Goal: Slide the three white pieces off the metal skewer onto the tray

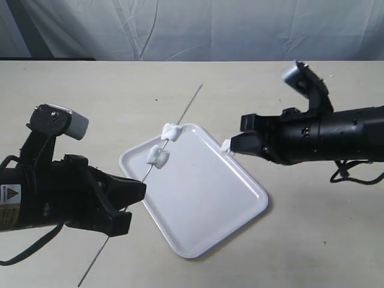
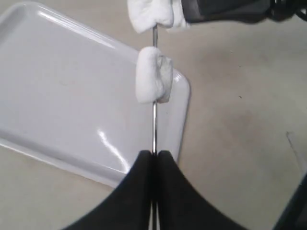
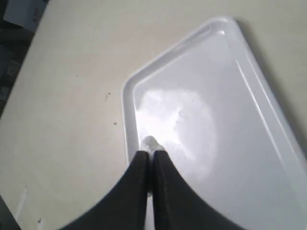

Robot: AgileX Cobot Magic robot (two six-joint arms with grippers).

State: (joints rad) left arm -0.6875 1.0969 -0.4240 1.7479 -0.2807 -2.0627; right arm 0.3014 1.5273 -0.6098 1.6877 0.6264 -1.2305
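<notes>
My left gripper (image 1: 135,198) (image 2: 154,154) is shut on the metal skewer (image 1: 191,103) (image 2: 154,127), which slants over the left corner of the white tray (image 1: 204,204) (image 2: 72,96). Two white pieces sit threaded on the skewer: one (image 1: 158,157) (image 2: 153,76) closer to my left gripper, the other (image 1: 171,132) (image 2: 149,14) farther along it. My right gripper (image 1: 231,146) (image 3: 149,153) is shut on a third white piece (image 1: 225,146) (image 3: 149,142), which is off the skewer and held above the tray's rim (image 3: 128,124).
The tray lies at an angle on a beige table (image 1: 90,90). A white cloth backdrop (image 1: 240,30) hangs behind the table's far edge. A black cable (image 1: 343,174) trails below the right arm.
</notes>
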